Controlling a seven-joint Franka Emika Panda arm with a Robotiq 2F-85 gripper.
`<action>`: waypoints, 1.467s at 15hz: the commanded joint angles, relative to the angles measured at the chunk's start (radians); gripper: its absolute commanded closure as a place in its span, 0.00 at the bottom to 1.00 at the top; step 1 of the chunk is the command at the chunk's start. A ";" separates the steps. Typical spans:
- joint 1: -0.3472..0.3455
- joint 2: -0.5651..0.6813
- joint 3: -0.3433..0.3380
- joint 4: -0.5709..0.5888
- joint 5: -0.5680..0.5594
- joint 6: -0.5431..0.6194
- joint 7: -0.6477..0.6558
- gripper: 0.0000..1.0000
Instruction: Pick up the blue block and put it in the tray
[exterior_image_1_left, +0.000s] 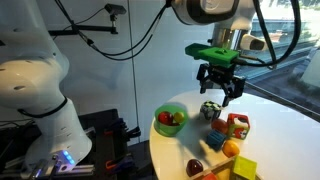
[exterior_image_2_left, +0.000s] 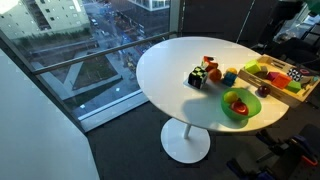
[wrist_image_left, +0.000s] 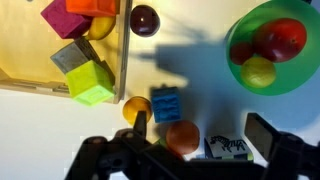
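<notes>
Two fingers of the pincer (exterior_image_1_left: 221, 95) are spread wide with nothing between them, and it hangs above the block cluster, clear of the table (exterior_image_2_left: 170, 70). In the wrist view the blue block (wrist_image_left: 166, 103) sits just ahead of the pincer on the tabletop, not yet touched and off-centre between the fingers. It is crowded, with a yellow-orange piece (wrist_image_left: 134, 108) hard against one side, an orange ball (wrist_image_left: 182, 137) just nearer the pincer, and a patterned cube (wrist_image_left: 228, 147) beside that. The tray (wrist_image_left: 30, 65) lies further out past the block on one side and the green bowl (wrist_image_left: 234, 50) on the other. My read is that this is the approach step, pre-grasp. Next it needs to centre over the block, turn so the fingers miss ball and piece, then descend and close. The risk is nudging a neighbour instead. The tray is cut off by the frame edge, the fingers are partly out of shot, and in both exterior views the block is too small to place exactly.
</notes>
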 joint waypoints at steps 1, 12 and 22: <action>-0.019 0.050 0.015 -0.013 0.003 0.080 -0.101 0.00; -0.035 0.124 0.033 -0.014 -0.004 0.132 -0.122 0.00; -0.037 0.184 0.043 -0.013 0.009 0.204 -0.092 0.00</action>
